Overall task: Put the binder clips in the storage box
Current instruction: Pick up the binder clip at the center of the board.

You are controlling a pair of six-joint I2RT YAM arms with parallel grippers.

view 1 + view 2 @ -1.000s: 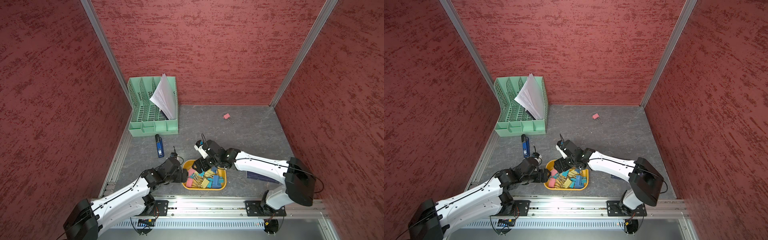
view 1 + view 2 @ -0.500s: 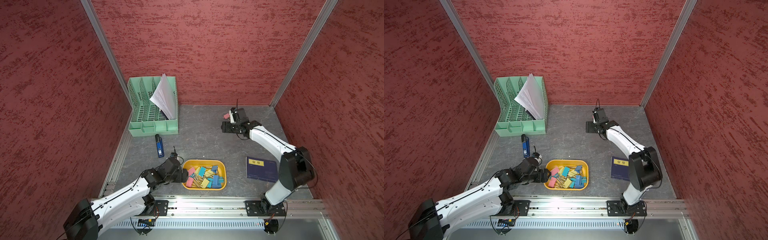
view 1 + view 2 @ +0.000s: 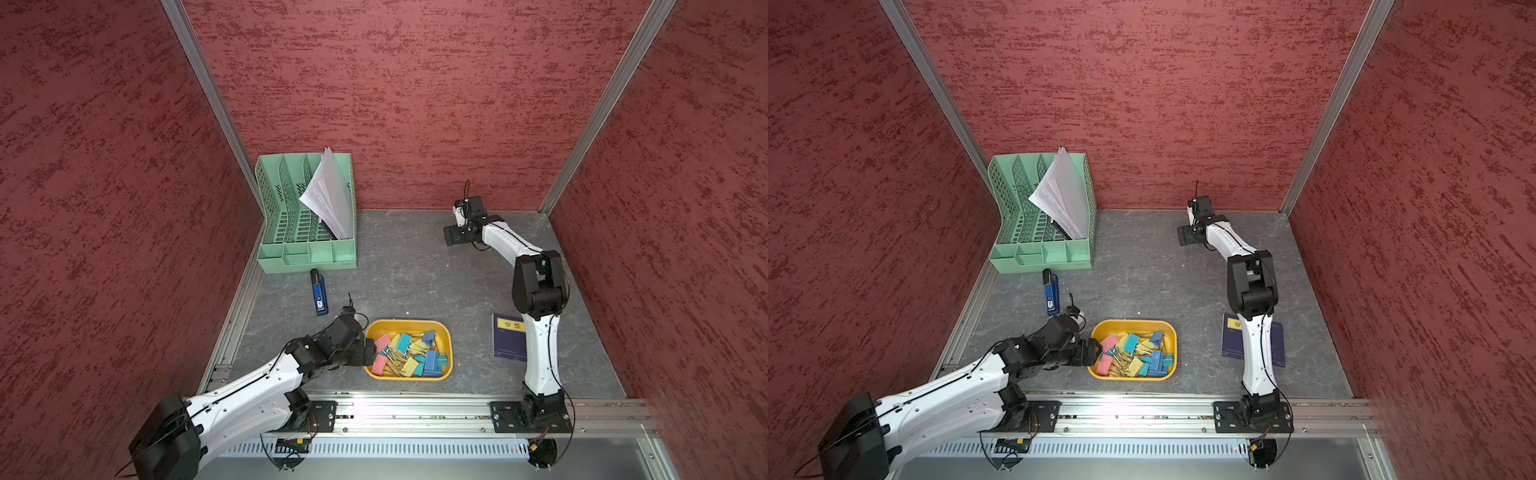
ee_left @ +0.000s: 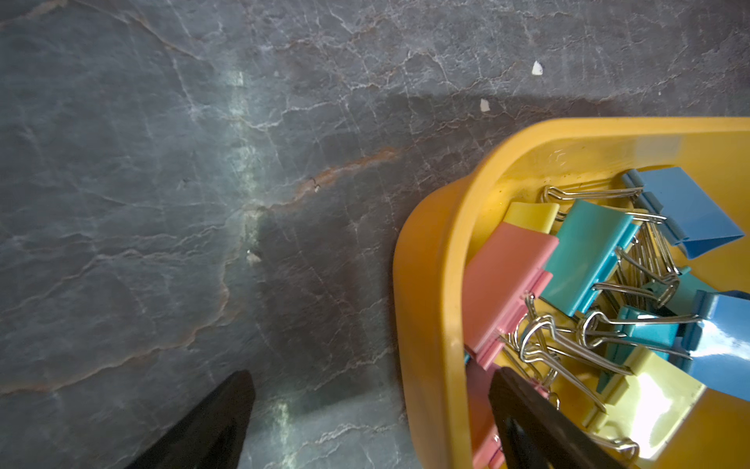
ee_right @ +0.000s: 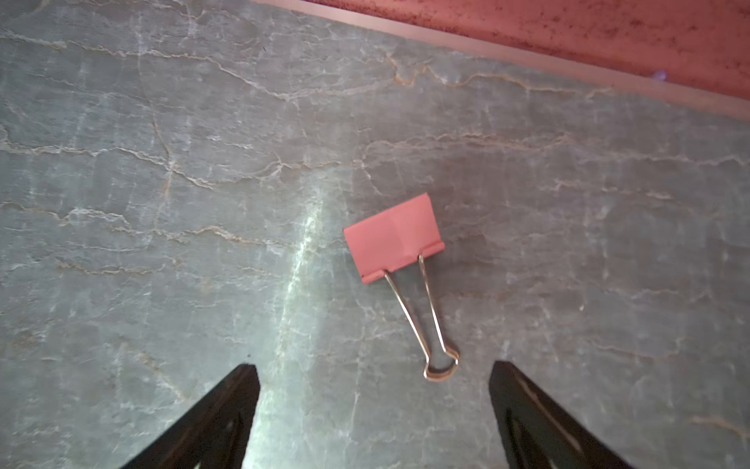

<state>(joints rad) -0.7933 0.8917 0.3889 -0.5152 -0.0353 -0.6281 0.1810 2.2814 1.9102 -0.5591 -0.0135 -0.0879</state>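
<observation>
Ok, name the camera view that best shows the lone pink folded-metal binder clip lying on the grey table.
The right wrist view: the pink binder clip lies whole and sharp, wire handles toward the open right gripper. In both top views that gripper covers it. The left wrist view misses it.

Three walls (image 3: pixel 395 104) with a rough dark-red texture close the space at the back and both sides, joined at the back corners by aluminium posts (image 3: pixel 207 95), and the worktop (image 3: pixel 415 270) is grey with pale veins (like stone), with a soft glare on the metal rail (image 3: pixel 415 415) in front.
</observation>
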